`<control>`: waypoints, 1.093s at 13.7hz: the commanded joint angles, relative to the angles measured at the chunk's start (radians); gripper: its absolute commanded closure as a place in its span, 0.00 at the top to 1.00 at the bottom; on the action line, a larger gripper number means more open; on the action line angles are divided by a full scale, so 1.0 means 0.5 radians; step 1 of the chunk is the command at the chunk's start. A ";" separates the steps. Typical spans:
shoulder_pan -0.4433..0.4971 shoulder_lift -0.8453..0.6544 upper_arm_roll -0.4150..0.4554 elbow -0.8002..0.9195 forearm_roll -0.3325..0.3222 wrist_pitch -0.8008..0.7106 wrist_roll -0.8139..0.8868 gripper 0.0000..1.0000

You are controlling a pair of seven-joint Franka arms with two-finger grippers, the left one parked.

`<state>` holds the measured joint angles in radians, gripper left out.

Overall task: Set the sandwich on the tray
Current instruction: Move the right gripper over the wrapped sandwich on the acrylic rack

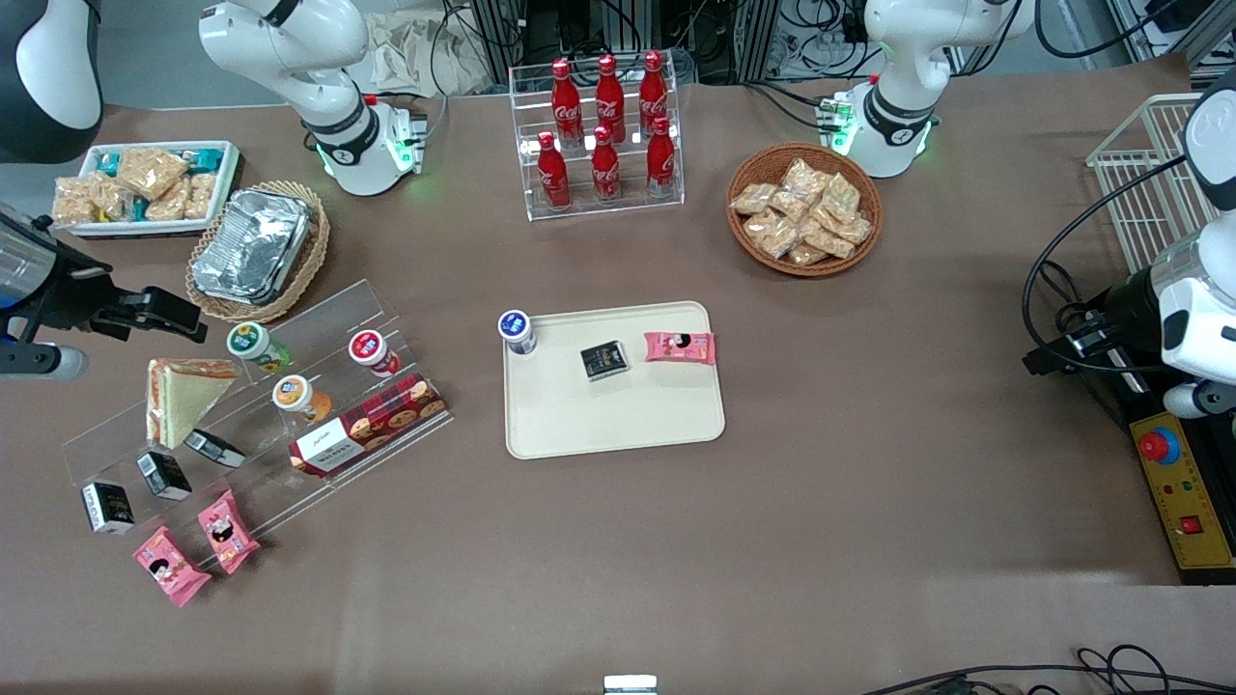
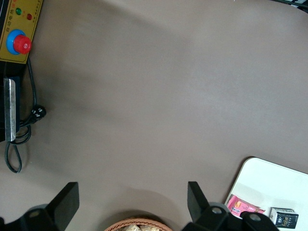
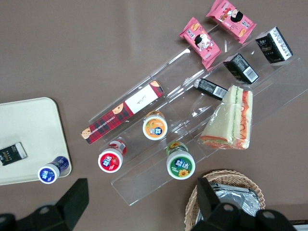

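Resting wrapped on the clear stepped rack [image 1: 241,405], the sandwich [image 1: 181,398] shows a red-orange edge; the pincer [image 3: 139,204] hangs released above it.

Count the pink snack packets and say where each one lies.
3. One pink packet lies on the tray. Two more, and, lie on the lowest step at the clear stand's near end, nearer the front camera than the sandwich. The open gripper hovers above the stand.

The gripper [image 3: 139,202] hangs with its black fingers [image 3: 72,199] spread apart above the brown worktop [image 3: 72,53], empty; the plastic-wrapped triangular white-bread sandwich [image 3: 230,120] lies on the clear acrylic stepped rack [image 3: 192,130], apart from them.
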<state>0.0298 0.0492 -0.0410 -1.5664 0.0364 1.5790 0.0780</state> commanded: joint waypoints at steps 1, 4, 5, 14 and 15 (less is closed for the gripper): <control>-0.001 0.009 -0.004 0.040 -0.024 -0.038 0.013 0.99; -0.029 0.030 -0.013 0.040 -0.027 -0.010 0.028 0.99; -0.029 0.030 -0.013 0.040 -0.054 -0.007 0.025 0.99; -0.161 0.086 -0.035 0.006 -0.174 0.014 1.119 0.99; -0.197 0.098 -0.035 0.006 -0.174 0.017 1.193 0.99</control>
<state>-0.0513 0.0851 -0.0630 -1.5691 -0.0309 1.5791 0.5607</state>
